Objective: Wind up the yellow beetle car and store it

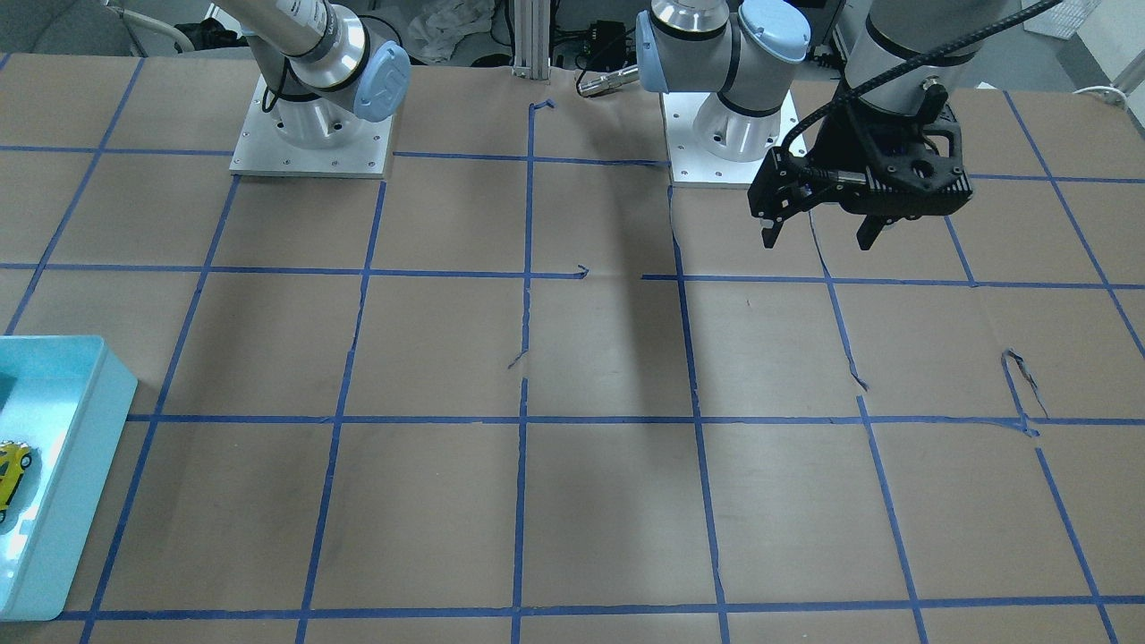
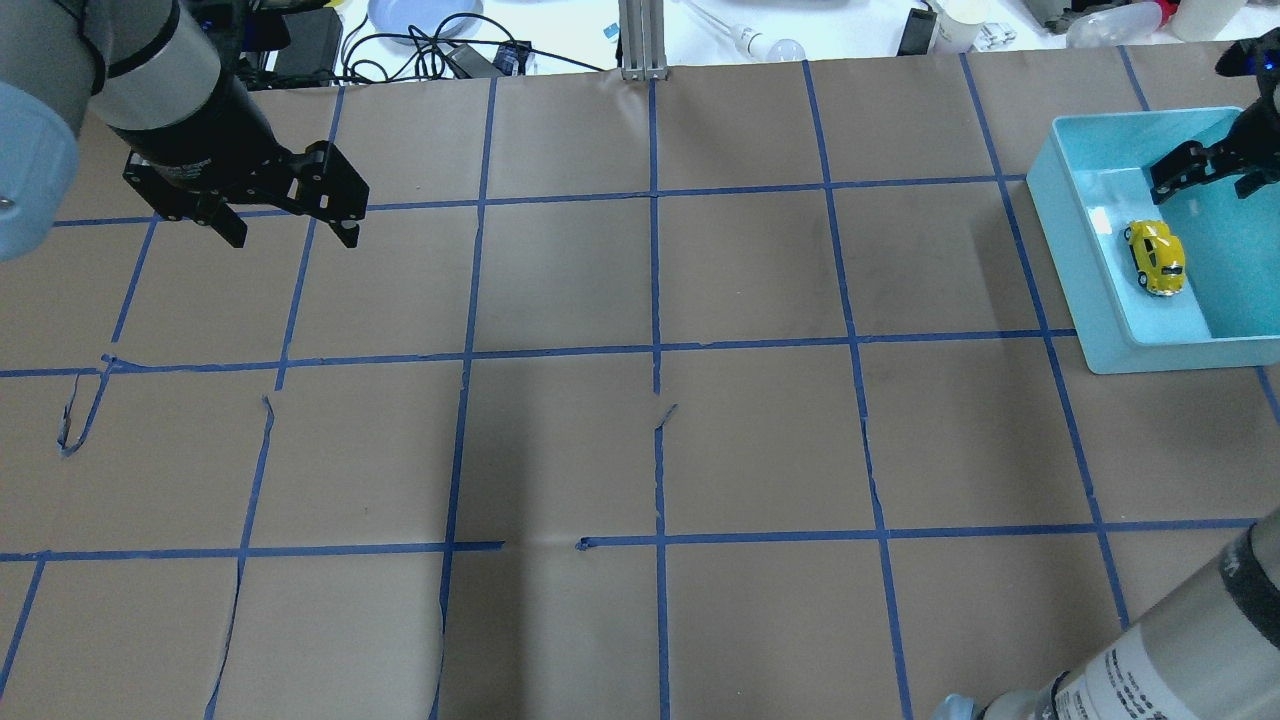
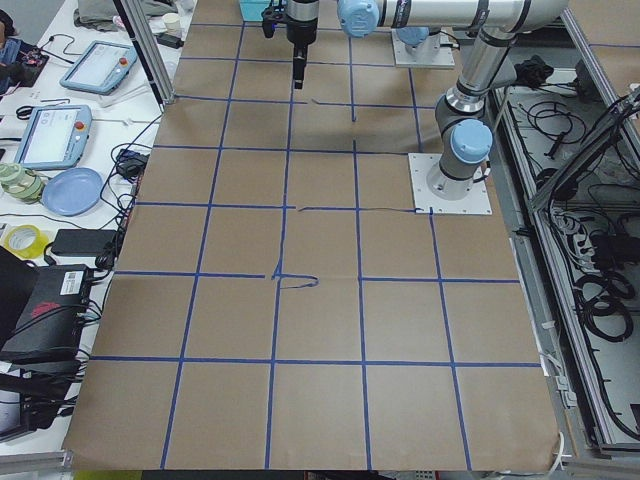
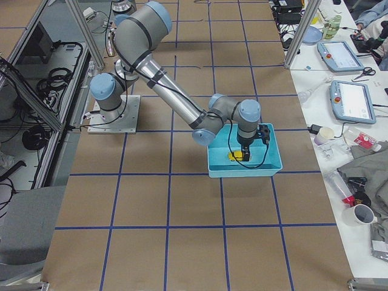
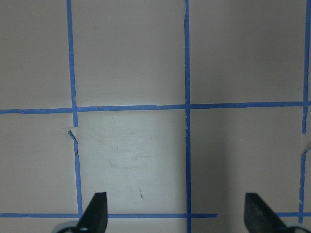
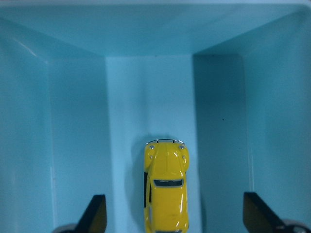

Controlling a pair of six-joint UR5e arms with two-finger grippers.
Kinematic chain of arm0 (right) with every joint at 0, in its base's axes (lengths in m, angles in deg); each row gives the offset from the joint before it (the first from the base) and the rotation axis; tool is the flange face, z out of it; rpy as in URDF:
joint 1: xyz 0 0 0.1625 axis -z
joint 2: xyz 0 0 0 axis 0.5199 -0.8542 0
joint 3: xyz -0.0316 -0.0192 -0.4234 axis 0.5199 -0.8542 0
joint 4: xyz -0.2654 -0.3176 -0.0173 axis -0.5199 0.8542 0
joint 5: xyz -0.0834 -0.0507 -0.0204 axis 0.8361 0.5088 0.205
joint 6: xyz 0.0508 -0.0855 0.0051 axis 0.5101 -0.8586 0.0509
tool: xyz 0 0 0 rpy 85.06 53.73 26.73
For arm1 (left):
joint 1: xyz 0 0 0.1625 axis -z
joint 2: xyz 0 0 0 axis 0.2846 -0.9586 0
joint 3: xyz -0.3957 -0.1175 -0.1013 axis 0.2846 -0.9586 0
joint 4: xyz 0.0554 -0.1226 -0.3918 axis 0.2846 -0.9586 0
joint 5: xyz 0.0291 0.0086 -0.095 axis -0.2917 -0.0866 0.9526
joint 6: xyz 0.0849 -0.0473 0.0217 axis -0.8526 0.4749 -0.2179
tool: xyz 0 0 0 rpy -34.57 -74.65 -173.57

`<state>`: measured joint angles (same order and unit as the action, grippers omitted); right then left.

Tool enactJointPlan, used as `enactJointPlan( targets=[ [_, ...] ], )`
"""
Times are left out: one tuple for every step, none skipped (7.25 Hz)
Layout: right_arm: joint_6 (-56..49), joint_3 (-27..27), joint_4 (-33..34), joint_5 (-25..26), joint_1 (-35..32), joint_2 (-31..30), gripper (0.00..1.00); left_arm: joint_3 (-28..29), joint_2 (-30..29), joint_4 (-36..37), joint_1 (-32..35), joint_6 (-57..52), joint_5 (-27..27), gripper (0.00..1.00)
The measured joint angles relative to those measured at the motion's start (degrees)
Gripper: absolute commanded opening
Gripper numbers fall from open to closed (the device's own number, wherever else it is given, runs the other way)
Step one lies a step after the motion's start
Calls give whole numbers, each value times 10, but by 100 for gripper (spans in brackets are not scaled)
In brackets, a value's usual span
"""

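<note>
The yellow beetle car [image 2: 1155,258] lies on the floor of a light-blue bin [image 2: 1085,270] at the table's far right. It also shows in the front view [image 1: 11,465] and the right wrist view [image 6: 166,194]. My right gripper [image 2: 1202,185] is open and hangs inside the bin just above the car. Its fingers straddle the car without touching it in the right wrist view [image 6: 175,204]. My left gripper [image 2: 292,232] is open and empty. It hovers over bare paper at the far left, and the left wrist view [image 5: 175,201] shows nothing between its fingers.
The table is covered in brown paper [image 2: 650,450] with a blue tape grid, torn in places [image 2: 80,420]. Cables, a plate and bottles lie beyond the far edge [image 2: 420,30]. The bin's walls [image 6: 73,121] surround the right gripper closely.
</note>
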<state>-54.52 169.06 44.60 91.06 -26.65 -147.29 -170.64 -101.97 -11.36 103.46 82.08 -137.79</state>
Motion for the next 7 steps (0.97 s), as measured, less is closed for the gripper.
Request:
enactJointPlan(
  targets=[
    [46, -5, -50, -2, -16, -38, 100, 0, 0, 0, 0, 0, 1, 100],
    [95, -7, -92, -1, -41, -77, 100, 0, 0, 0, 0, 1, 1, 100],
    [121, -8, -125, 3, -76, -108, 100, 1, 0, 0, 0, 1, 1, 100],
    [137, -7, -160, 2, -120, -136, 100, 2, 0, 1, 0, 3, 2, 100],
    [150, -7, -191, 0, -172, -157, 100, 4, 0, 1, 0, 3, 3, 100],
    [165, -9, -211, 0, -226, -173, 100, 7, 0, 1, 1, 1, 4, 100],
    [197, -10, -222, 1, -276, -192, 100, 9, 1, 1, 1, 0, 5, 100]
  ],
)
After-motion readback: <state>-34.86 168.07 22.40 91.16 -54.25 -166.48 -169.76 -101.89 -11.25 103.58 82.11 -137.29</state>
